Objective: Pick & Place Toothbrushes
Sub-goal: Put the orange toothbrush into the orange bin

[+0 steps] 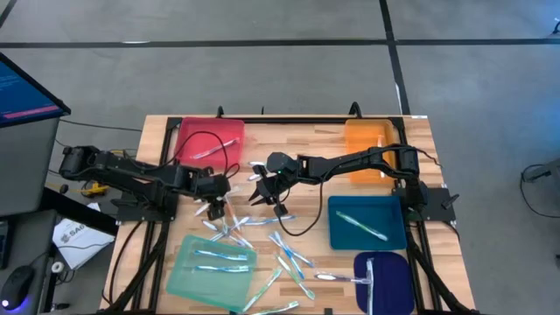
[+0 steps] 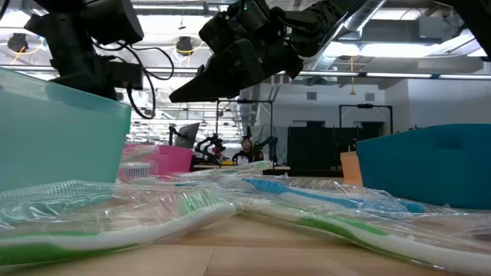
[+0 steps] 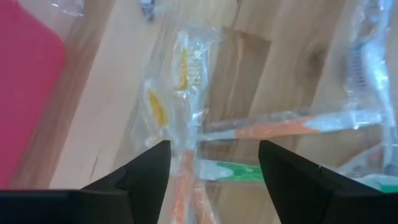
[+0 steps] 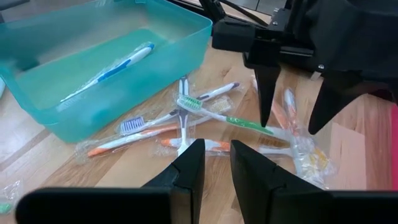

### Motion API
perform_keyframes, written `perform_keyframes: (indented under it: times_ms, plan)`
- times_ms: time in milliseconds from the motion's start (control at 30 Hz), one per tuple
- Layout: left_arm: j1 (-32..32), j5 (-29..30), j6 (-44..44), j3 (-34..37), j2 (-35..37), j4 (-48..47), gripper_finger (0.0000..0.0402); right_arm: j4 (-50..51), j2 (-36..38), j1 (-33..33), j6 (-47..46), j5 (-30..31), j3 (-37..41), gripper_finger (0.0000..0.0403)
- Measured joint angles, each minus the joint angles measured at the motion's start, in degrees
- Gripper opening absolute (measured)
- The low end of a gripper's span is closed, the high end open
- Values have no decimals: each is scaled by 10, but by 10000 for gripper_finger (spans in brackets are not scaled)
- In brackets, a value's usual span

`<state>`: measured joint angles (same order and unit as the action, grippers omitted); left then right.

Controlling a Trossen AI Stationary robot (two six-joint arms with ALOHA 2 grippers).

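Bench [image 1: 306, 157]: pale wood planks, smooth, low sheen, visible grain.
Toothbrushes [image 4: 205, 115]: plastic, sealed in clear crinkled glossy wrap.
Teal tray [image 4: 93, 74]: translucent plastic, frosted, smooth.
Red tray [image 3: 25, 93]: opaque plastic, matt, near bench back edge.
Orange tray [image 1: 367, 149], blue tray [image 1: 363, 226]: smooth plastic.
Left gripper [image 3: 214, 177], right gripper [image 4: 214, 165]: black matt plastic fingers.
Cables [image 1: 302, 229]: black, rubbery.
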<state>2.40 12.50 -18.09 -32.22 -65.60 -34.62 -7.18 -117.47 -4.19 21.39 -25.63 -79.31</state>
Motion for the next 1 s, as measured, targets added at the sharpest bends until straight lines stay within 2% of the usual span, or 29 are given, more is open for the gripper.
perform_keyframes:
  times_ms: [233,600,1000]
  plan:
    - [0,2,-5,18,0,1,226,0,0,0,0,0,0,71]
    - [0,4,1,18,-6,5,169,-1,0,0,0,0,0,71]
    - [0,16,12,19,-43,17,155,-1,0,0,0,0,0,71]
